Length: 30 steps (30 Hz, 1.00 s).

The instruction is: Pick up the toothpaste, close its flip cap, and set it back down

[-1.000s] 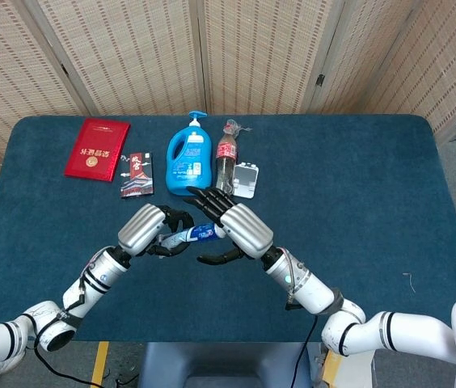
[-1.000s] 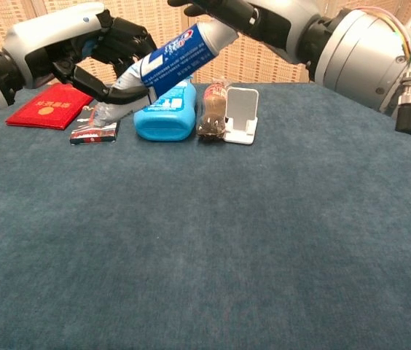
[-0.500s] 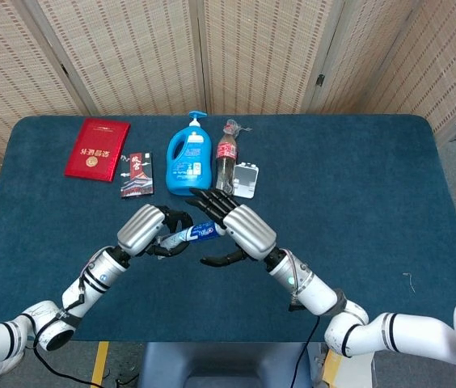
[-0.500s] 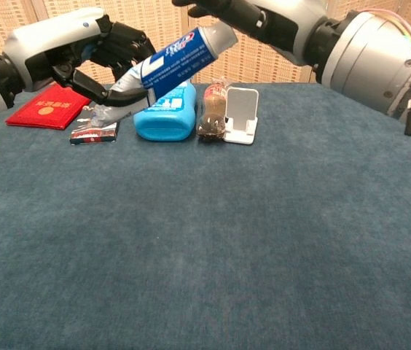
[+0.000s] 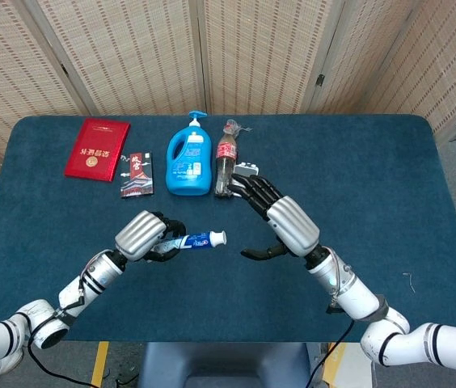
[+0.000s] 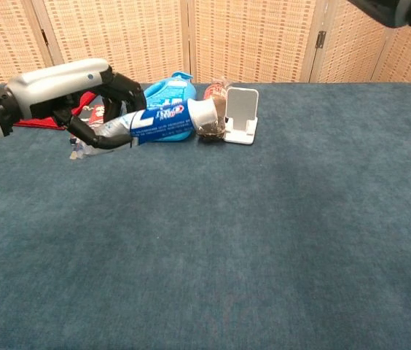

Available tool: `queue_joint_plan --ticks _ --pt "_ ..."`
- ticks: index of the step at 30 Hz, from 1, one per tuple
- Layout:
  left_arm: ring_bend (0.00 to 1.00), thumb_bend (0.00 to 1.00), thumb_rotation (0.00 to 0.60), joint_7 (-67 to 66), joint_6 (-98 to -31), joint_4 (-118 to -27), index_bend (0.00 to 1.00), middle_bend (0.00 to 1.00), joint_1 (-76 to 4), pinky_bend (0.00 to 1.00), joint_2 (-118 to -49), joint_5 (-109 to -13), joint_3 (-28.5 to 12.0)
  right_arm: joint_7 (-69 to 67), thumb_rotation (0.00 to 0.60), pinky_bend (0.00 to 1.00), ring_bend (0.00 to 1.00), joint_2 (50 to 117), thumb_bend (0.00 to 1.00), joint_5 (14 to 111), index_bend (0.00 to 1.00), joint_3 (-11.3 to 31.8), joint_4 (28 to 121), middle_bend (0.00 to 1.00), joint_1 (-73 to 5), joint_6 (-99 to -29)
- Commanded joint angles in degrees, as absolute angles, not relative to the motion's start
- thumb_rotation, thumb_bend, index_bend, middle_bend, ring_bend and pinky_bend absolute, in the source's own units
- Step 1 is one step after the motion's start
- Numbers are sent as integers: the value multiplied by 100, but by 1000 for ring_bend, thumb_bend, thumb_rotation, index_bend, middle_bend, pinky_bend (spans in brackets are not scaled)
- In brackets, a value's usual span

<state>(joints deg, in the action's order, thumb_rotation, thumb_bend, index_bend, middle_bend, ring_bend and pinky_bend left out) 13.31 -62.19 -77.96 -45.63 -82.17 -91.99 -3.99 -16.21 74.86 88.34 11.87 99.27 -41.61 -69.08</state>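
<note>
My left hand (image 5: 144,236) (image 6: 74,93) grips the tail end of the toothpaste tube (image 5: 195,240) (image 6: 160,122), a blue and white tube held roughly level just above the table. Its white cap (image 5: 217,238) (image 6: 202,113) points right and looks closed. My right hand (image 5: 280,222) hangs open to the right of the cap, apart from the tube, fingers spread and nothing in it. Only a dark sliver of that arm (image 6: 402,11) shows at the top right of the chest view.
Along the back of the blue table (image 5: 373,178) lie a red booklet (image 5: 97,149), a small dark packet (image 5: 137,174), a blue pump bottle (image 5: 189,158), a cola bottle (image 5: 225,158) and a white stand (image 6: 240,115).
My right hand has drawn back from the cap end to the right. My left hand has lowered the tube from a raised tilt to near level by the table.
</note>
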Motion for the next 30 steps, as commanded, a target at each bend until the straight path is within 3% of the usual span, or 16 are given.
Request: queue_joint_plan --ticks 1,9,12,14,15,18,24,26,29,30 --pt "719 624 600 642 -5820 -7568 692 844 -4670 520 -8377 -9120 -294 -1600 66 0 0 7361 0 8848 0 1143 9970 0 -4052 -6982" --pt "547 552 600 -494 -4970 -7731 487 642 -4824 494 -8484 -8335 -406 -1624 68 0 0 7149 0 8801 0 1079 9952 0 -3820 -7108" --pt "379 417 600 -864 -4754 -7836 268 447 -4827 435 -8493 -7878 -501 -1633 68 0 0 7089 0 8795 0 1064 9932 0 -3752 -7142" --pt "202 345 600 -1047 -4715 -7957 72 259 -4806 341 -8467 -7604 -574 -1625 70 0 0 7040 0 8796 0 1052 9924 0 -3709 -7163" --pt "163 334 600 -1146 -4749 -8038 37 218 -4777 313 -8450 -7457 -620 -1618 69 0 0 7006 0 8791 0 1048 9919 0 -3681 -7173" --pt "77 317 600 -1275 -4809 -8270 0 126 -4697 248 -8340 -7151 -693 -1625 68 0 0 6906 0 8783 0 1025 9916 0 -3611 -7186" --pt "105 317 600 -1095 -5276 -8845 16 114 -4316 254 -7798 -6775 -840 -1391 70 0 0 6529 0 8765 0 829 9897 0 -3402 -7098" --pt "140 318 600 -951 -5534 -9004 62 134 -4108 261 -7556 -6748 -859 -1240 124 0 0 6347 0 8691 0 727 9927 0 -3285 -7044" --pt "183 319 600 -828 -5947 -9110 122 177 -3786 289 -7249 -6805 -818 -797 415 0 0 6178 0 8608 0 602 9880 0 -3068 -7130" --pt "194 320 600 -808 -6103 -9124 135 187 -3678 303 -7183 -6828 -803 -650 462 0 0 6152 0 8578 0 569 9859 0 -2995 -7179"
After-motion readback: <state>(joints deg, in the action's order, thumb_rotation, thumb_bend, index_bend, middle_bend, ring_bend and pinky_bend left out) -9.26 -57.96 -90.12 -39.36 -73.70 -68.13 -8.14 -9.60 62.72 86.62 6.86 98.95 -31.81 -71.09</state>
